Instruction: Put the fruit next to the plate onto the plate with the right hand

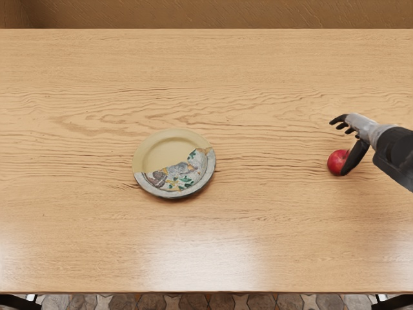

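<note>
A small red fruit [336, 161] lies on the wooden table at the far right. My right hand [347, 143] comes in from the right edge and hovers just over and beside the fruit. Its fingers are spread, the thumb reaching down along the fruit's right side, and it holds nothing. A yellow plate [162, 150] with a painted pattern on its lower half sits left of centre, well apart from the fruit. The left arm does not show.
The wooden table [258, 232] fills the view, its front edge near the bottom. A wide stretch of bare wood lies between the fruit and the plate. Tiled floor shows below the table edge.
</note>
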Controlling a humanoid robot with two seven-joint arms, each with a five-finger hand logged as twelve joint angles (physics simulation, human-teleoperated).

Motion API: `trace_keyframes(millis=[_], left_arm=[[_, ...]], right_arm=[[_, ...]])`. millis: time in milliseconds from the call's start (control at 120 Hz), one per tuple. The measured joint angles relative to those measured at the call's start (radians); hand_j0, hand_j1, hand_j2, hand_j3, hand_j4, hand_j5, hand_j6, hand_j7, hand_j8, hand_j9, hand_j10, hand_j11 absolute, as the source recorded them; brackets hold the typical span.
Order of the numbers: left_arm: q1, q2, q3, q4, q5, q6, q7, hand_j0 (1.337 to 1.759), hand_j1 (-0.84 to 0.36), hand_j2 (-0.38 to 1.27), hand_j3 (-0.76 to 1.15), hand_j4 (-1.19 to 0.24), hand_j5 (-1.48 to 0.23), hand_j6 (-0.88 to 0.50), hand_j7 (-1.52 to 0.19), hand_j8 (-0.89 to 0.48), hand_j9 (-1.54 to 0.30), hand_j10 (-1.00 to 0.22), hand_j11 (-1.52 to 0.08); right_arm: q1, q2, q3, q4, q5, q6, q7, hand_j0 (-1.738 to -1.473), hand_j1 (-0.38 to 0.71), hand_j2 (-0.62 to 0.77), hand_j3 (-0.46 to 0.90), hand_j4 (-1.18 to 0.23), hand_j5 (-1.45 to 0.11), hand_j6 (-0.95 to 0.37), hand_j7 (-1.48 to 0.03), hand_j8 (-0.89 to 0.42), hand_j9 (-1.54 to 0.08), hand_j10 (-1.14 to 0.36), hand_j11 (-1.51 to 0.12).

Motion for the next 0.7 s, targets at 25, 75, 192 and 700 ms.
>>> trace_keyframes(millis=[25, 75, 192, 700], left_arm=[[0.000, 0.000, 0.000, 0.000, 0.000, 0.000, 0.000, 1.658, 0.34, 0.00, 0.00, -0.01, -0.01, -0.01, -0.01, -0.01, -0.01, -0.01, -0.01], [0.000, 0.000, 0.000, 0.000, 0.000, 0.000, 0.000, 1.658, 0.34, 0.00, 0.00, -0.01, -0.01, -0.01, -0.01, -0.01, -0.01, -0.01, -0.01], [0.000, 0.000, 0.000, 0.000, 0.000, 0.000, 0.000, 1.658, 0.34, 0.00, 0.00, -0.01, -0.01, -0.01, -0.01, -0.01, -0.01, -0.01, -0.01], [0.000, 0.000, 0.000, 0.000, 0.000, 0.000, 0.000, 1.658, 0.34, 0.00, 0.00, -0.01, -0.01, -0.01, -0.01, -0.01, -0.01, -0.01, -0.01]], right_arm=[[-0.014, 0.006, 0.000, 0.001, -0.003, -0.015, 0.000, -1.658, -0.10, -0.04, 0.00, -0.22, -0.28, -0.22, -0.28, -0.22, -0.28, -0.22, -0.28], [-0.038, 0.016, 0.000, 0.003, -0.025, -0.056, 0.000, -1.658, -0.09, -0.04, 0.00, -0.22, -0.28, -0.22, -0.28, -0.22, -0.28, -0.22, -0.28], [-0.070, 0.026, 0.000, 0.003, -0.070, -0.156, 0.000, -1.658, -0.09, -0.04, 0.00, -0.22, -0.28, -0.22, -0.28, -0.22, -0.28, -0.22, -0.28], [-0.151, 0.081, 0.001, -0.040, -0.144, -0.245, 0.000, -1.658, 0.05, -0.06, 0.00, -0.33, -0.43, -0.34, -0.43, -0.33, -0.43, -0.33, -0.43]])
